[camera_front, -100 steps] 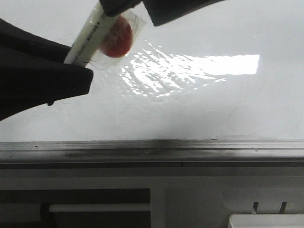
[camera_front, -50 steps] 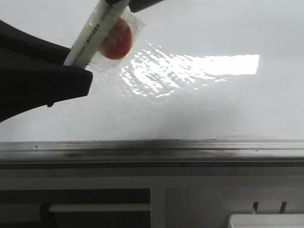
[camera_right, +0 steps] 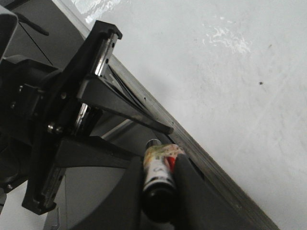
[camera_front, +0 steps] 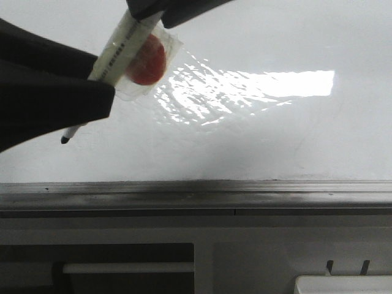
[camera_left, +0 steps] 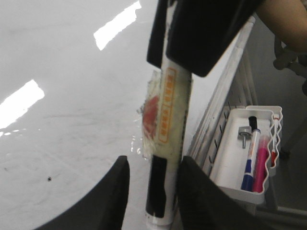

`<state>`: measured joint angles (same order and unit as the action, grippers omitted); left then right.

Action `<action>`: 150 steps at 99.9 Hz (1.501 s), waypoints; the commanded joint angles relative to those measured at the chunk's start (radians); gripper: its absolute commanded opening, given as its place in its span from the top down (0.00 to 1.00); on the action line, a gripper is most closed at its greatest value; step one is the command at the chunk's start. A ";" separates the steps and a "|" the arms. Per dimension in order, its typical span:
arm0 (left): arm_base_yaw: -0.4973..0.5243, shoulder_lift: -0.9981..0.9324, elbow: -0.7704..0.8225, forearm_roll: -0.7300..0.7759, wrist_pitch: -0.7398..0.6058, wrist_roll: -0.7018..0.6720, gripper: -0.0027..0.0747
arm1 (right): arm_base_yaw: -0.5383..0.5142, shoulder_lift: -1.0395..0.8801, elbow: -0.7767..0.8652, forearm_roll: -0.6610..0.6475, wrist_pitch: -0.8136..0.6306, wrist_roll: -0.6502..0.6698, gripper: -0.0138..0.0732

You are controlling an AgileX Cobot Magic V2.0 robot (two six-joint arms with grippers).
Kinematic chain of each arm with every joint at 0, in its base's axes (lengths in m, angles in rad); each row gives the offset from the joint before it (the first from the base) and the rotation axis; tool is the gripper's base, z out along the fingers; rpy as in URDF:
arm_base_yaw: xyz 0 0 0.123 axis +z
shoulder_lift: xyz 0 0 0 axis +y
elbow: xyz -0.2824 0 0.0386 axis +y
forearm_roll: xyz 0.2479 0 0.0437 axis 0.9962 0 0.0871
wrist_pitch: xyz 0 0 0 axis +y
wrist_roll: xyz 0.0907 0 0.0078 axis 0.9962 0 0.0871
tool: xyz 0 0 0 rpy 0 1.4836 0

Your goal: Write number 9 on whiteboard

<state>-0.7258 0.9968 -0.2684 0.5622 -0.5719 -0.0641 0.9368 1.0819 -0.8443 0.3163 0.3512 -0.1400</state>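
**Marker tip comes into sight, right gripper on the barrel**

At the upper left of the front view, the marker (camera_front: pixel 125 46) slants down across the whiteboard (camera_front: pixel 257 135), and its dark tip now pokes out below the left gripper (camera_front: pixel 92 92); half a second ago and a second ago that tip was hidden behind the black finger. The barrel has also slid a little lower and to the left in the frame, while the dark shape at the top edge, the right gripper (camera_front: pixel 165 9), has shifted back over the upper end of the marker.

The left wrist view shows the left gripper's jaws open around the marker near its lower end, with a red sticker (camera_left: pixel 152 111) under clear tape on the barrel. The right wrist view shows the right gripper (camera_right: pixel 160 182) clamped on the marker's other end.

No stroke of the number 9 can be made out on the board in any view; only glare (camera_front: pixel 263 86), faint smudges and a small speck show on it. A side tray (camera_left: pixel 249 153) holds spare pens.

My judgement: the pen is being seated for writing, with the tip freed and pointing down toward the board, and the writing itself is not yet begun. Whether the tip touches the surface cannot be told.
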 commanded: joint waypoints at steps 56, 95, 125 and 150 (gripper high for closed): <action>-0.003 -0.426 -0.048 -0.313 0.267 -0.006 0.63 | -0.222 -0.001 -0.190 -0.027 -0.040 0.046 0.90; -0.003 -0.415 -0.048 -0.374 0.253 -0.006 0.63 | -0.382 0.142 -0.384 -0.029 0.123 0.074 0.90; -0.003 -0.415 -0.048 -0.384 0.247 -0.006 0.63 | -0.321 0.255 -0.420 -0.029 0.181 0.069 0.90; -0.003 -0.415 -0.048 -0.391 0.197 -0.006 0.63 | -0.379 0.165 -0.382 -0.051 0.225 0.077 0.90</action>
<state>-0.7258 0.5742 -0.2816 0.1888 -0.2678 -0.0641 0.5964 1.3068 -1.2005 0.3224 0.6376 -0.0528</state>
